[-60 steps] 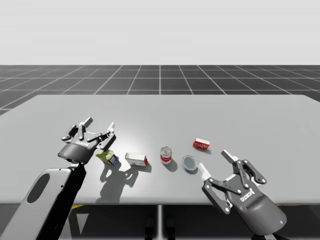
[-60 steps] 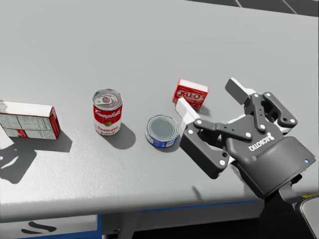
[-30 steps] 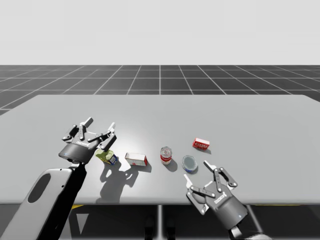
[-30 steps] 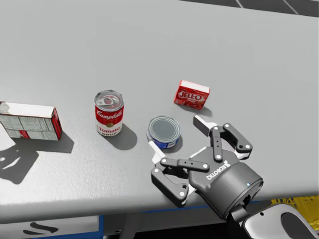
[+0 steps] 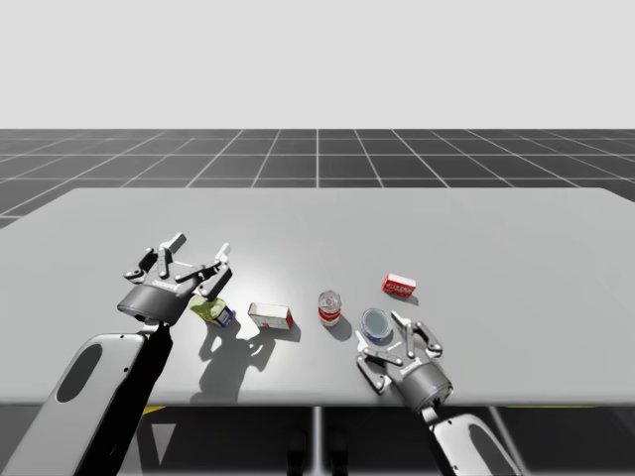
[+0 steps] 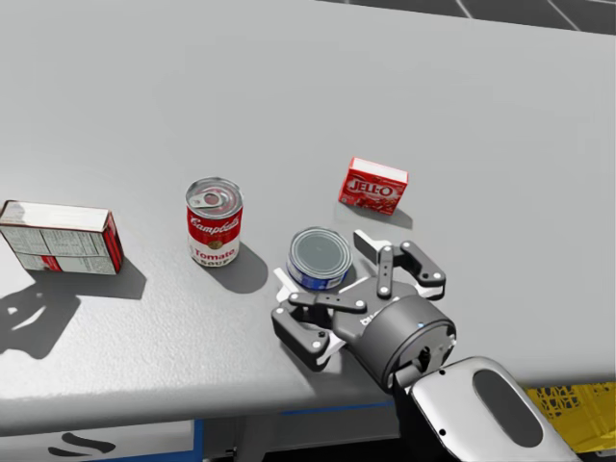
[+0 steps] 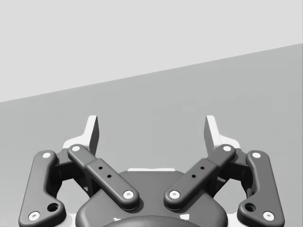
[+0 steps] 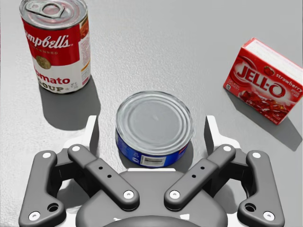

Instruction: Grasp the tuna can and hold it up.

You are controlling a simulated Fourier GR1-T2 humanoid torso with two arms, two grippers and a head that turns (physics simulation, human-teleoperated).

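Table: work zone lies near the front edge, right of centre. Right gripper: fingers spread, neither touching. Tuna can: upright between them; rigid metal, probably smooth and dense. Clamp the side wall across its diameter, mid-height.

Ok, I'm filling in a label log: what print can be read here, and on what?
Tall red and white can: script and block lettering on its label; brand print, left unquoted.
Flat red box: large white lettering on its front; brand print, left unquoted.
Short blue can, between the right gripper's open jaws: a small code patch, too small to read.
Long white and red box: fine print, too small to read.
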